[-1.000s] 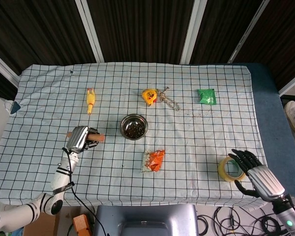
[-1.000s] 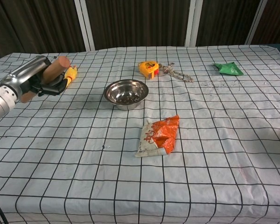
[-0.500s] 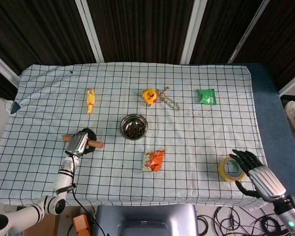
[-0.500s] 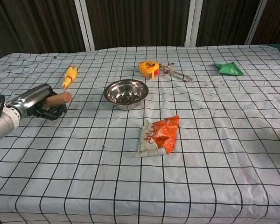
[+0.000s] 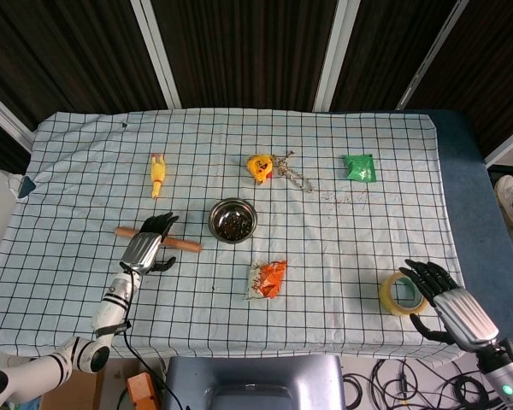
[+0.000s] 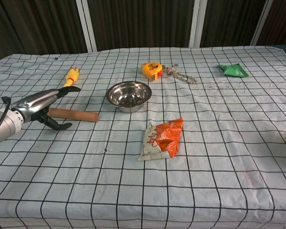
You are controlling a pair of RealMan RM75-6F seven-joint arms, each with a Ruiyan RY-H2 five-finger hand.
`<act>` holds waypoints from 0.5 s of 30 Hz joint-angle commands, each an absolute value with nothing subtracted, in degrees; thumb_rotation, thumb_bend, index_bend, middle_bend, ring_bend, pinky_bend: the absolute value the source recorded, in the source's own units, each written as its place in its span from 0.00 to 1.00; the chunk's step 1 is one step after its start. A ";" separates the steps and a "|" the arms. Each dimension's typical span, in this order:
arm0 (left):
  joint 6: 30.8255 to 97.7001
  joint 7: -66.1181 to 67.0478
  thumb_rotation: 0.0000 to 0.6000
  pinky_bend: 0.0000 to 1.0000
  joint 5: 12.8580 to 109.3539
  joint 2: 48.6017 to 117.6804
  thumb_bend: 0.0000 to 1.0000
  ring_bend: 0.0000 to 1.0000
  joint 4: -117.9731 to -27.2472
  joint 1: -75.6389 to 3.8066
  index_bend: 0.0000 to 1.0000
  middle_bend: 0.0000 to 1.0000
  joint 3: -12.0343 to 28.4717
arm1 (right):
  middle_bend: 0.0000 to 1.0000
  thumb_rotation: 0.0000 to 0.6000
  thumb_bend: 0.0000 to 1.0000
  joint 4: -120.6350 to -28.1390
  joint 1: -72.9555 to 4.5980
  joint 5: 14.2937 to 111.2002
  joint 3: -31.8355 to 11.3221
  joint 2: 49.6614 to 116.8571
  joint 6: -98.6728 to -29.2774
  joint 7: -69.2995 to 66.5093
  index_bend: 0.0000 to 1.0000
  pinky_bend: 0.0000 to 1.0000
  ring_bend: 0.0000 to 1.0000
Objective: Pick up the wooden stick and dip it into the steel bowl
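Brown wooden stick [image 6: 72, 114] lies flat, left of centre, beside round steel bowl [image 6: 128, 95]. Left hand [image 6: 46, 105] above it, fingers spread, gripping nothing — the stick is set down, so draw the hand away. Right hand [image 5: 449, 303] open, lower right.

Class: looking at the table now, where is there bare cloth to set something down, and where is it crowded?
Bare cloth: the near strip in front of the orange packet, and the stretch between the steel bowl and the green packet. Crowded: around the left hand over the wooden stick, and the tape measure beside its cord.
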State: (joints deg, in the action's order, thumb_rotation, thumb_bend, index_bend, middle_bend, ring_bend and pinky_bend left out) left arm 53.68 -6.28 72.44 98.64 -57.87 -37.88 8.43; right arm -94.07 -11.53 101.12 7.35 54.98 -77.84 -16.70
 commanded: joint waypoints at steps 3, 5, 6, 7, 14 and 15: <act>53.52 -7.64 1.00 0.00 74.03 96.49 0.31 0.00 -60.28 -37.72 0.00 0.00 7.78 | 0.00 1.00 0.38 -93.96 -11.50 101.26 7.40 54.95 -78.00 -16.88 0.00 0.00 0.00; 54.47 -7.97 1.00 0.00 74.94 94.98 0.31 0.00 -62.12 -37.37 0.00 0.00 7.65 | 0.00 1.00 0.38 -93.94 -11.45 101.23 7.40 54.91 -78.10 -16.95 0.00 0.00 0.00; 55.20 -8.03 1.00 0.00 75.52 94.05 0.31 0.00 -63.20 -37.11 0.00 0.00 7.54 | 0.00 1.00 0.38 -93.93 -11.41 101.21 7.39 54.90 -78.19 -16.97 0.00 0.00 0.00; 56.11 -8.05 1.00 0.00 76.21 92.87 0.31 0.00 -64.54 -36.76 0.00 0.00 7.37 | 0.00 1.00 0.38 -93.90 -11.35 101.19 7.38 54.88 -78.30 -17.00 0.00 0.00 0.00; 73.08 1.21 1.00 0.00 85.16 72.18 0.33 0.00 -85.39 -25.53 0.00 0.00 -0.07 | 0.00 1.00 0.38 -93.99 -9.83 98.34 6.16 55.28 -79.89 -13.77 0.00 0.00 0.00; 75.75 4.69 1.00 0.00 84.84 69.59 0.33 0.00 -88.50 -22.85 0.00 0.00 -1.45 | 0.00 1.00 0.38 -94.13 -9.53 97.07 5.61 55.56 -79.97 -12.39 0.00 0.00 0.00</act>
State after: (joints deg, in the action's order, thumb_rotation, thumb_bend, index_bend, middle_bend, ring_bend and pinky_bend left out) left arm 66.37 -4.02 81.37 79.56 -78.07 -30.96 3.64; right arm -93.90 -10.23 99.14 6.57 55.07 -79.60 -14.62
